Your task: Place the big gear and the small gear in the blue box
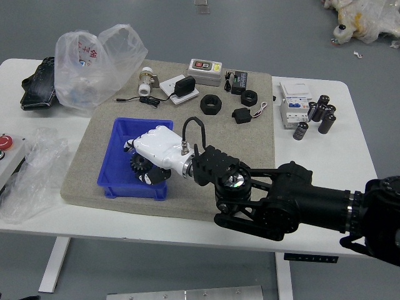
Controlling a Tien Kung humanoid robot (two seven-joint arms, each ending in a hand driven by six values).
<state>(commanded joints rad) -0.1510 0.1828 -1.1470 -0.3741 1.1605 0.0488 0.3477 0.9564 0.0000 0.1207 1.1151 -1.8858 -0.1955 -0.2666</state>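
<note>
My right hand [141,162], with a white back, reaches in from the right over the blue box [111,185]. Its fingers are spread, one stretched out to the left. A dark toothed gear [140,164] shows between the fingers and the thumb, inside the box's outline; whether it touches the floor of the box cannot be told. A second gear cannot be made out, and the hand covers the box's right part. At the bottom left edge, a small black bit of my left hand [29,298] shows.
Two black rings [210,104], a power adapter [185,85] and a grey device [205,70] lie on the mat behind the box. Plastic bags [81,72] are at the left; a white carton [294,111] and several dark cylinders stand right.
</note>
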